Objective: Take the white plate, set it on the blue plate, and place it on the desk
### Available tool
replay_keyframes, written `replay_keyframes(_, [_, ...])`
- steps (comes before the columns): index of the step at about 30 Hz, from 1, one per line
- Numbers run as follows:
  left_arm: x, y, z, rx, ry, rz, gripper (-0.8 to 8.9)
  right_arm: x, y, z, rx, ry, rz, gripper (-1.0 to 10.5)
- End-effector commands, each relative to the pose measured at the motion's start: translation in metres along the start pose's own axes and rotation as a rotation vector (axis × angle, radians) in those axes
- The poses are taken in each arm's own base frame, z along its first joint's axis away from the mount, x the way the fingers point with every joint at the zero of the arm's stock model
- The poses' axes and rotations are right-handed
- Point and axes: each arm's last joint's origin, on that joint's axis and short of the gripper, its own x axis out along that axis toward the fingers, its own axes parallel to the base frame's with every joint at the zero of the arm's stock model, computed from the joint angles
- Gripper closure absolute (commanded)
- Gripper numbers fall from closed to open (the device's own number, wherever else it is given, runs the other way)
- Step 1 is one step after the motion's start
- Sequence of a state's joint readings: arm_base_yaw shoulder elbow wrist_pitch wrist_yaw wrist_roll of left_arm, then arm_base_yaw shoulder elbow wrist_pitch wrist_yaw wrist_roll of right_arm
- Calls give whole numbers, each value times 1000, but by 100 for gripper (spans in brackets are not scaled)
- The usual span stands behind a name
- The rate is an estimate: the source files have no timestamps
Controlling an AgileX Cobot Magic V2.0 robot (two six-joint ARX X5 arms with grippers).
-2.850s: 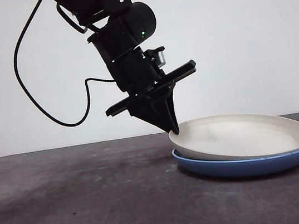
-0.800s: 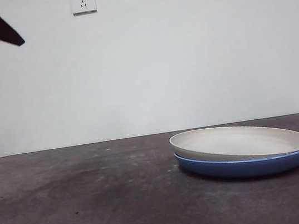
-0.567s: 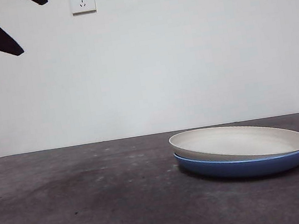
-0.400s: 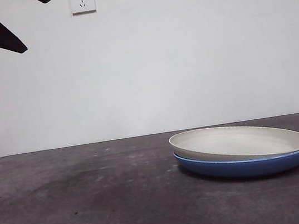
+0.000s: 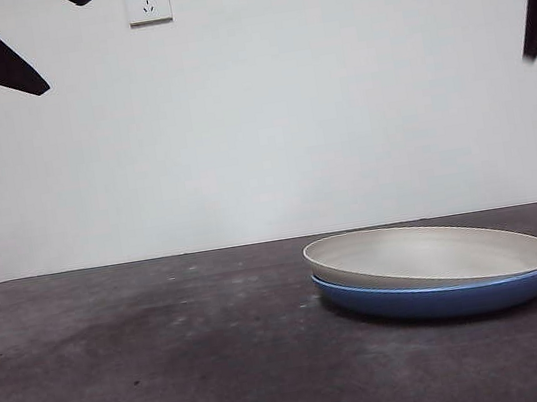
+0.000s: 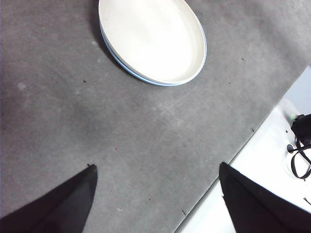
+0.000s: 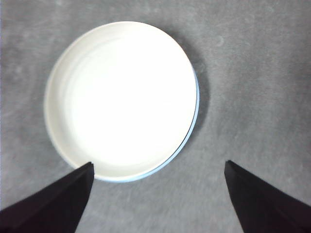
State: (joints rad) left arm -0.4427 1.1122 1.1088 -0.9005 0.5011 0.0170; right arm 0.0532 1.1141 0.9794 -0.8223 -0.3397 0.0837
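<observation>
1. Frontally, the white plate (image 5: 428,251) sat nested in the blue plate (image 5: 444,294) on the desk (image 5: 154,380); stacking looked done.
2. Seen from the left wrist, the left gripper (image 6: 158,194) hung high, jaws apart, well away from the white plate (image 6: 153,39).
3. Seen from the right wrist, the right gripper (image 7: 158,191) hovered above the plates, jaws spread; next, probably, it must descend and grip a rim.

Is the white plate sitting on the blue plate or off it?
On it: the white plate is nested in the blue plate, whose rim shows beneath; neither hand touches it.
</observation>
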Motion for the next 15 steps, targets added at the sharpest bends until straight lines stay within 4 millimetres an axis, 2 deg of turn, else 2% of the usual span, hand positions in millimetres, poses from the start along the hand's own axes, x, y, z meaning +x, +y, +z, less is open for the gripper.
replay_keyframes(1, [0, -1, 3, 25, -8, -8, 412, 27, -8, 12, 25, 51, -4, 518])
replay_keyframes(7, [0, -1, 3, 25, -9, -8, 412, 74, -24, 21, 52, 129, -10, 518])
replay_keyframes(15, [0, -1, 3, 27, -12, -8, 413, 112, -37, 22, 71, 182, -13, 519])
